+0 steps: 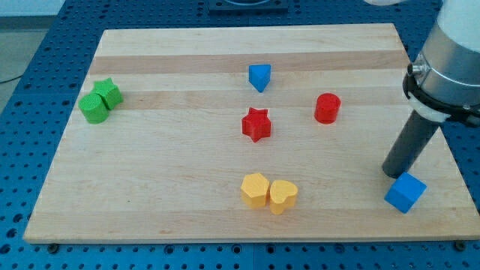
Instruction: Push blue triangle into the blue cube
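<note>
The blue triangle (259, 76) sits on the wooden board (180, 52) a little right of centre, toward the view's top. The blue cube (406, 192) sits near the board's bottom right corner. My tip (392, 173) rests on the board just up and left of the blue cube, touching or nearly touching it. The tip is far to the right of and below the blue triangle.
A red star (256, 124) lies at the centre and a red cylinder (327, 108) to its right. Two yellow blocks (268, 192) touch near the bottom centre. A green star (109, 91) and a second green block (93, 107) touch at the left.
</note>
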{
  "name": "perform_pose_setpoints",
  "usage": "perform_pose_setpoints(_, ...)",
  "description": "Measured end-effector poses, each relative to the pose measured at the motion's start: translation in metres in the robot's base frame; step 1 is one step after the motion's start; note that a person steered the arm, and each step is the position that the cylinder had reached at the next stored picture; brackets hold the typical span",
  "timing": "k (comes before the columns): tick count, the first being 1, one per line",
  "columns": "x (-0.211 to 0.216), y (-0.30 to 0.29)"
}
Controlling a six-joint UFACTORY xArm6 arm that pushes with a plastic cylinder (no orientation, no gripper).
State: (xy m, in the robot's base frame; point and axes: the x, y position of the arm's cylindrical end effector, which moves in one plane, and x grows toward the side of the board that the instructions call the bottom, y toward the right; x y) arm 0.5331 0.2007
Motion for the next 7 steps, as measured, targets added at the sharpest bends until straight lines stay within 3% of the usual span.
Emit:
perform_pose_setpoints(1, -0.008, -0.04)
perform_pose_setpoints(4, -0.11, -0.152)
perform_pose_setpoints(6, -0.152, -0.256)
perform_pose_setpoints(7, -0.198, -0.269)
